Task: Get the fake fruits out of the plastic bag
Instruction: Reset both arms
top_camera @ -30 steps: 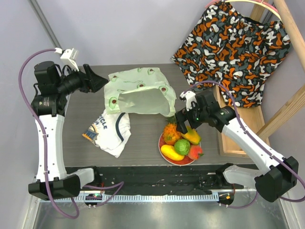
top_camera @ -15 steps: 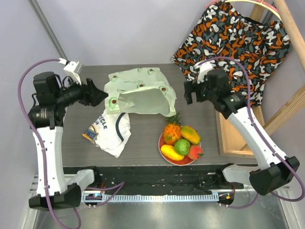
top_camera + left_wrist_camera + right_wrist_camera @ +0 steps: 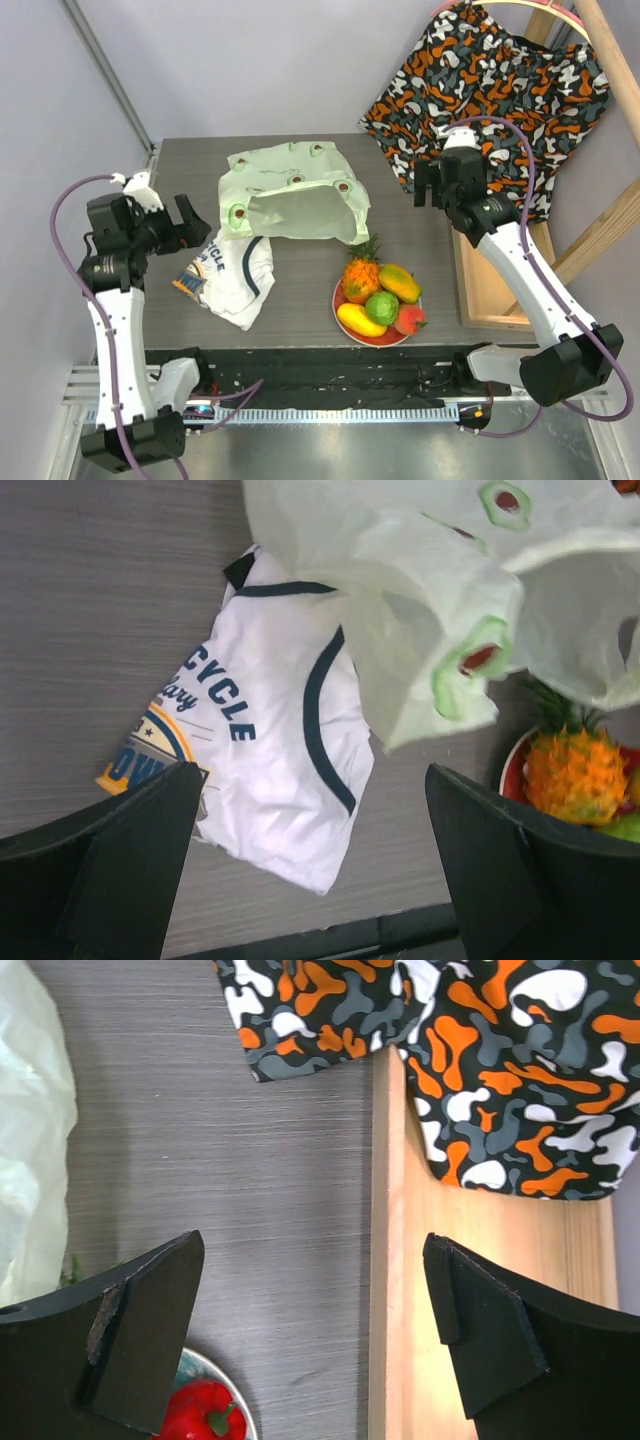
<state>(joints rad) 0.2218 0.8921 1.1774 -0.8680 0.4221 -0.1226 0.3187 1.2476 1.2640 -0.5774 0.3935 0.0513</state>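
Observation:
The pale-green plastic bag (image 3: 295, 195) with avocado prints lies at the table's back middle, its mouth open toward the front; it also shows in the left wrist view (image 3: 450, 610). The fake fruits sit on a red plate (image 3: 343, 300): orange pineapple (image 3: 360, 275), lime (image 3: 381, 307), yellow piece (image 3: 360, 320), orange-green fruit (image 3: 399, 282), red fruit (image 3: 409, 319). The pineapple also shows in the left wrist view (image 3: 572, 775). My left gripper (image 3: 192, 222) is open and empty, left of the bag. My right gripper (image 3: 428, 188) is open and empty, raised to the right of the bag.
A white printed T-shirt (image 3: 235, 270) lies front left of the bag. A camouflage-pattern cloth (image 3: 490, 100) hangs on a wooden frame (image 3: 485, 290) along the table's right side. A black rail runs along the table's front edge.
My right gripper has risen from the plate and swung back to the right, leaving the orange-green fruit on the plate. My left arm has dropped lower and pulled back to the left.

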